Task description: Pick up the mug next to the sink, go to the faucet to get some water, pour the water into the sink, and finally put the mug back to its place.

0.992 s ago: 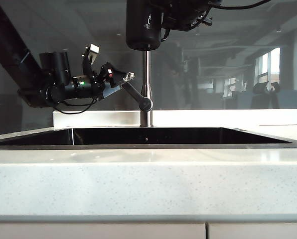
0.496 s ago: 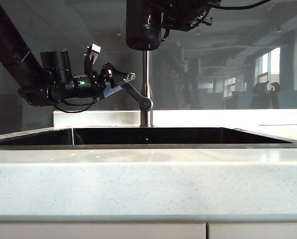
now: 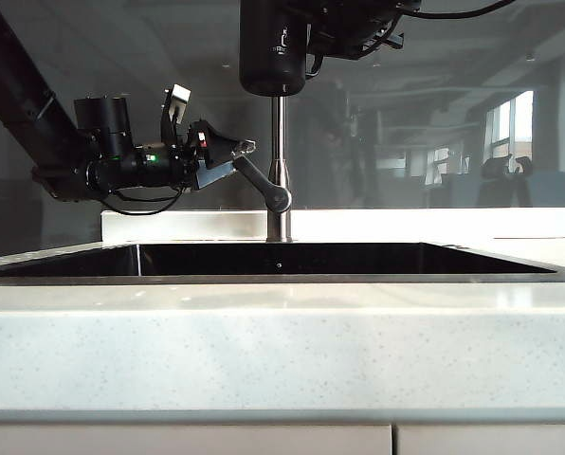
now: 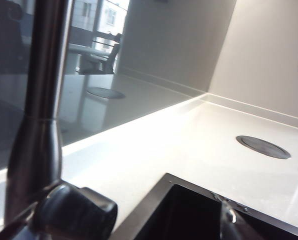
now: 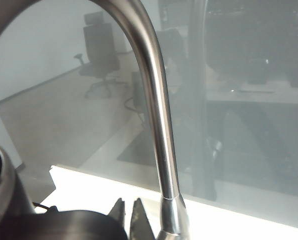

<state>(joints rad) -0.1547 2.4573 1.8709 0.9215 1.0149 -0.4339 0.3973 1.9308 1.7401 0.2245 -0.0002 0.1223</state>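
Two arms up by the faucet (image 3: 279,142). My right gripper (image 5: 130,215) has its fingertips pressed together and carries the mug (image 3: 273,47), apparently by the handle, though the exact hold is hard to see. The mug hangs upright at the top of the exterior view, in front of the pipe's upper part and high over the sink (image 3: 339,258). My left gripper (image 3: 213,120) sits left of the pipe with its jaws spread wide, both fingers pointing right, by the upper end of the lever (image 3: 262,182); I can't tell if it touches. The white counter (image 3: 282,351) runs across the front.
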